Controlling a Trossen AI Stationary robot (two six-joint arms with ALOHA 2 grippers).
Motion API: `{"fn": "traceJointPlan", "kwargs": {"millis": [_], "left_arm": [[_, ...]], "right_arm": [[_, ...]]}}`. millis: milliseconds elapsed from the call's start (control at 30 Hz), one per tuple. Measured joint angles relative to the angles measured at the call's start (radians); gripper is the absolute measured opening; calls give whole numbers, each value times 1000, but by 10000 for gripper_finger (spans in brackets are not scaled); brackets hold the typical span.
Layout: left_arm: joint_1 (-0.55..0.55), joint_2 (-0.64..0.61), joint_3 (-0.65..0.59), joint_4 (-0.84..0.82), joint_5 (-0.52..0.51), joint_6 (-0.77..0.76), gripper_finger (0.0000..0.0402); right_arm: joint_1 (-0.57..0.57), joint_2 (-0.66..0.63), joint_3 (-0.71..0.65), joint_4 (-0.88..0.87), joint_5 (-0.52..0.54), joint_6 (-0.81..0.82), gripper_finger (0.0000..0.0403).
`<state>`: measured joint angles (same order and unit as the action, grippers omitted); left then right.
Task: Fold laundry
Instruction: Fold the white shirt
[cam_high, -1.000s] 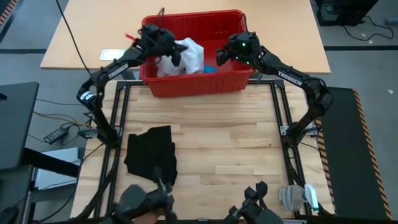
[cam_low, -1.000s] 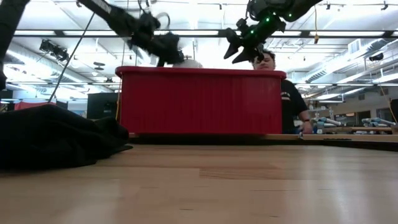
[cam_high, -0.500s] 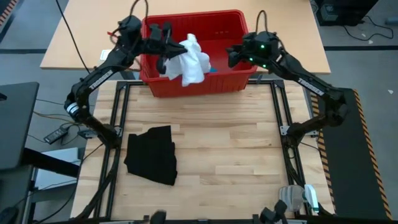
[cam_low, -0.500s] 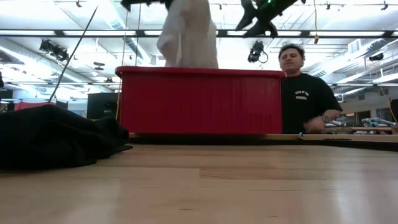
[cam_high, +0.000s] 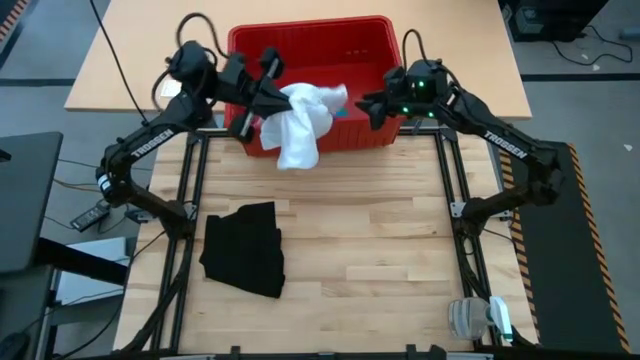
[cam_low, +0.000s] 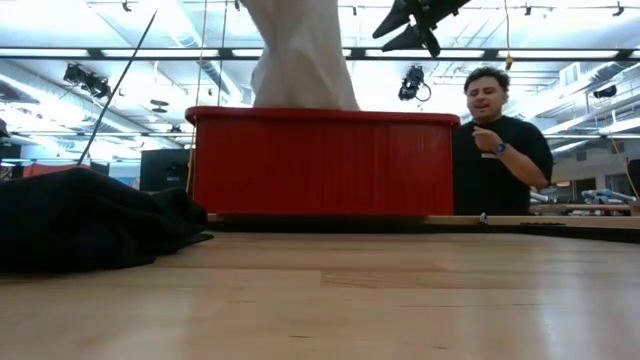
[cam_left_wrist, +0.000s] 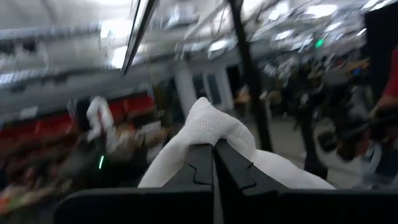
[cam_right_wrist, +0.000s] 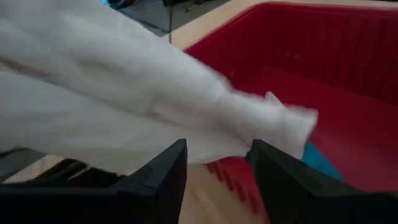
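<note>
Early days: left gripper (cam_high: 268, 88) pinching white T-shirt (cam_high: 300, 125) above basket (cam_high: 372, 140), right gripper (cam_high: 372, 106) spread beside it, black garment (cam_high: 244, 249) lying roughly folded on counter (cam_high: 370, 250).

Robotics lab or workshop, open-plan: strip lights (cam_low: 300, 52) running along a high ceiling; a wooden counter (cam_high: 350, 250) sitting in a black metal frame (cam_high: 455, 215); cables (cam_high: 90, 215) trailing over grey floor; a person (cam_low: 497, 150) standing beyond.
</note>
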<state>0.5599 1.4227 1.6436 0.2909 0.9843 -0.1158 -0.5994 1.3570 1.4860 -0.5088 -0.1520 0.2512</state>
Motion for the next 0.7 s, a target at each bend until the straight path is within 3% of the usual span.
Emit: {"fn": "traceJointPlan", "kwargs": {"millis": [233,433,700], "left_arm": [[-109,1,0,202,-127,-116,0],[-223,2,0,214,-238,-138,0],[-389,5,0,254,-240,-127,0]], "right_arm": [[62,-77,0,-170,-41,25,174],[121,-143,0,-319,-86,-17,174],[148,-166,0,-343,-86,-69,174]]}}
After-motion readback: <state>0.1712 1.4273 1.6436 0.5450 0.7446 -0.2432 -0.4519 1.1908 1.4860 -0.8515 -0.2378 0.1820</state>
